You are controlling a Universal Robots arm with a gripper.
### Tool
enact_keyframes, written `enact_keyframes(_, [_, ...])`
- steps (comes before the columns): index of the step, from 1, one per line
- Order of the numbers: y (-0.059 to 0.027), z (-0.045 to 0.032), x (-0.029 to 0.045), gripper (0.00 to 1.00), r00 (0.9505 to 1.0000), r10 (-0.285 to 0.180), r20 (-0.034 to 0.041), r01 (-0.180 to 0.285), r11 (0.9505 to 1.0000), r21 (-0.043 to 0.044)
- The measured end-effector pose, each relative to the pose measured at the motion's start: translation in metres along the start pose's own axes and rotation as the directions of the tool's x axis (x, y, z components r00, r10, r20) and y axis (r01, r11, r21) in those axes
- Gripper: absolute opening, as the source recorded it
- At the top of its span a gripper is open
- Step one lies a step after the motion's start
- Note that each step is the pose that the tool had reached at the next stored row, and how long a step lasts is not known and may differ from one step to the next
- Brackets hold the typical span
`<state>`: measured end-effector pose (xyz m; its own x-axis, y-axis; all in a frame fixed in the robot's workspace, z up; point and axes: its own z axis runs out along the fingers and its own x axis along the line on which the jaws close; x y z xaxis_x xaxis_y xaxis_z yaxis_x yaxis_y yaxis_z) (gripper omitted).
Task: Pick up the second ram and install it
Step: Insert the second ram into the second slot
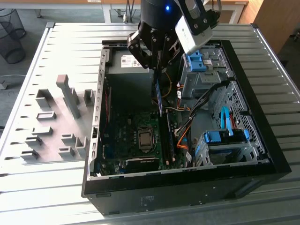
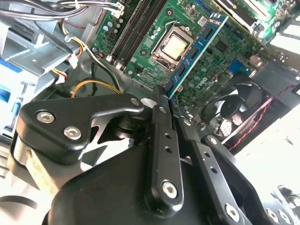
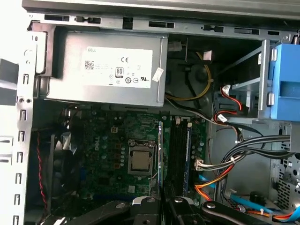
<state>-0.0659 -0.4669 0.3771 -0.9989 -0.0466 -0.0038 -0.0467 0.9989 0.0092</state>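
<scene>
The second ram (image 1: 159, 96), a thin blue-green stick with dark chips, hangs on edge inside the open computer case (image 1: 96, 140), a little above the motherboard (image 1: 122, 136). My gripper (image 1: 157, 70) is shut on its upper end. In the second wrist view the ram (image 2: 197, 49) reaches out from the black fingers (image 2: 159, 136) across the board, beside the CPU socket (image 2: 174, 47). In the first wrist view I see the ram (image 3: 161, 154) edge-on, just beside the dark memory slots (image 3: 178, 154), between them and the socket. A bluish stick (image 3: 189, 150) sits in an outer slot.
A grey power supply (image 3: 103, 65) fills the case's far end. Orange and black cables (image 1: 185, 133) and blue drive cages (image 1: 225, 136) crowd the exterior view's right. A fan (image 2: 234, 110) sits by the board. Grey fixture blocks (image 1: 65, 117) stand on the slatted table outside the case.
</scene>
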Motion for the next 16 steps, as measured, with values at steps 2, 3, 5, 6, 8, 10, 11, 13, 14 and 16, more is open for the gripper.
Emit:
enact_keyframes(2, [0.0000,0.0001,0.0000,0.14,1.0000,0.001,0.0001,-0.001,1.0000,-0.0001])
enact_keyframes(3, [0.0000,0.0002,0.0000,0.14,1.0000,0.001,0.0002,-0.001,1.0000,-0.0002])
enact_keyframes(5, [0.0000,0.0002,0.0000,0.14,1.0000,0.001,0.0001,-0.001,1.0000,-0.0002])
enact_keyframes(6, [0.0000,0.0002,0.0000,0.14,1.0000,0.001,0.0002,-0.001,1.0000,-0.0002])
enact_keyframes(8, [0.0000,0.0002,0.0000,0.14,1.0000,0.001,0.0002,-0.001,1.0000,-0.0002])
enact_keyframes(10, [0.0000,0.0002,0.0000,0.14,1.0000,0.003,0.0001,-0.003,1.0000,-0.0002])
enact_keyframes(11, [0.0000,0.0003,0.0000,0.14,1.0000,0.006,0.0002,-0.006,1.0000,-0.0001])
enact_keyframes(13, [0.0000,0.0005,0.0000,0.14,0.9997,0.023,0.0004,-0.023,0.9997,0.0005])
enact_keyframes(14, [0.0000,0.0007,0.0000,0.14,0.9992,0.041,0.0005,-0.041,0.9992,0.0007])
enact_keyframes(16, [0.0000,0.0012,0.0000,0.14,0.9970,0.078,0.0009,-0.078,0.9970,0.0009])
